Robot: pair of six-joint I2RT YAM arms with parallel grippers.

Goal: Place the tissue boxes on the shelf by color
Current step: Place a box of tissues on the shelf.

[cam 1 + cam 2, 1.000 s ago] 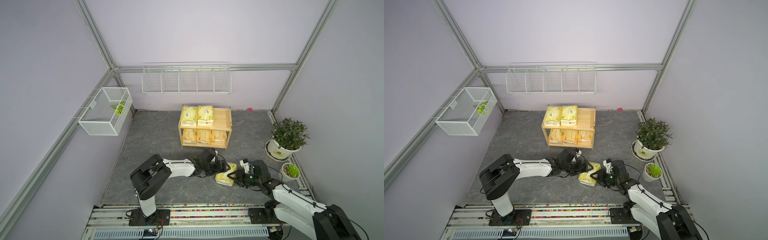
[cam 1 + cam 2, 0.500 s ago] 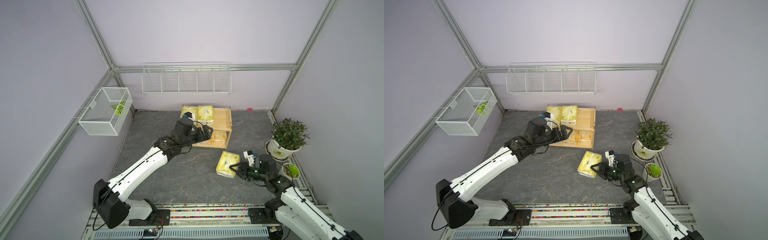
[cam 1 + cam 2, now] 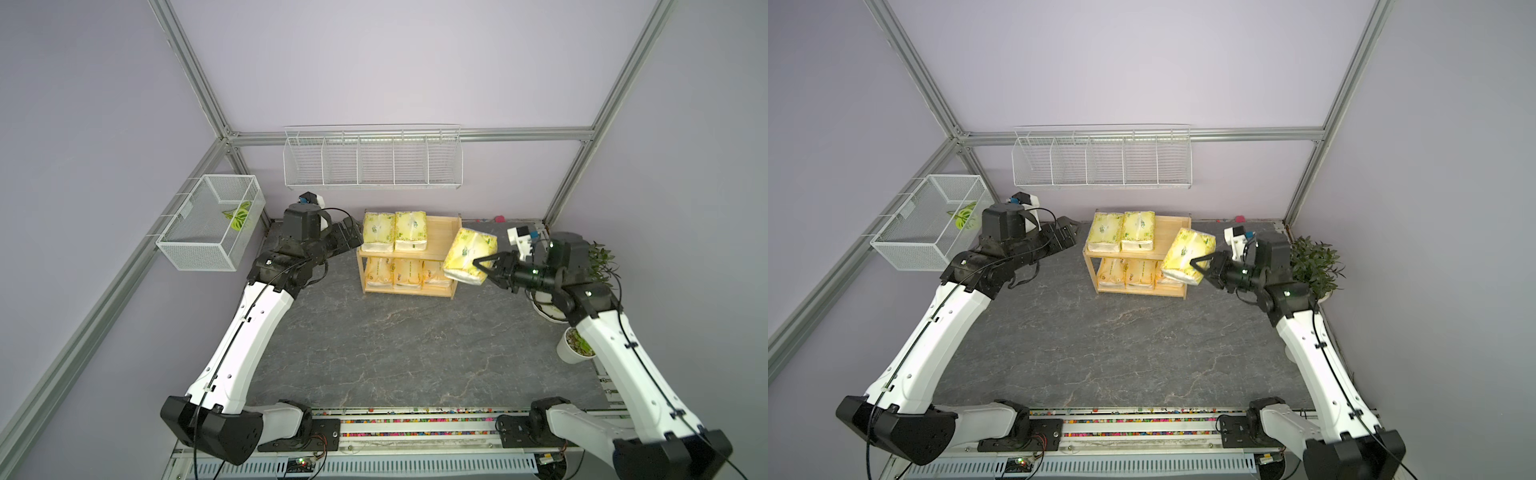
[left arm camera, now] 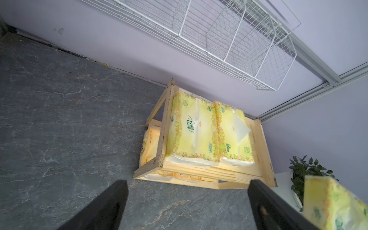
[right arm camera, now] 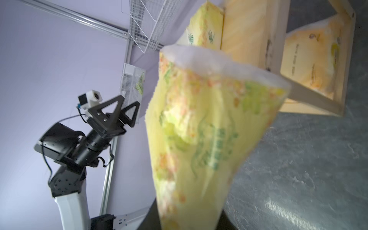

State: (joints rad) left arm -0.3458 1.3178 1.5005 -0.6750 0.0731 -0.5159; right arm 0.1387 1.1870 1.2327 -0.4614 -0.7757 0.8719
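Right gripper (image 3: 483, 270) pinches a yellow pack (image 3: 465, 253) (tilted, in the air) beside the shelf (image 3: 441, 232).
Left gripper (image 3: 353, 235) hangs spread wide near the shelf's other end.

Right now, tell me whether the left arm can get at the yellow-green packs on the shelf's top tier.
Probably yes: the open left claw sits just beside the nearest pack at the shelf's end, with nothing between them.

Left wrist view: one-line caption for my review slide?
Open left gripper facing the wooden shelf: two yellow-green tissue packs on top, orange packs below, a third yellow-green pack nearby.
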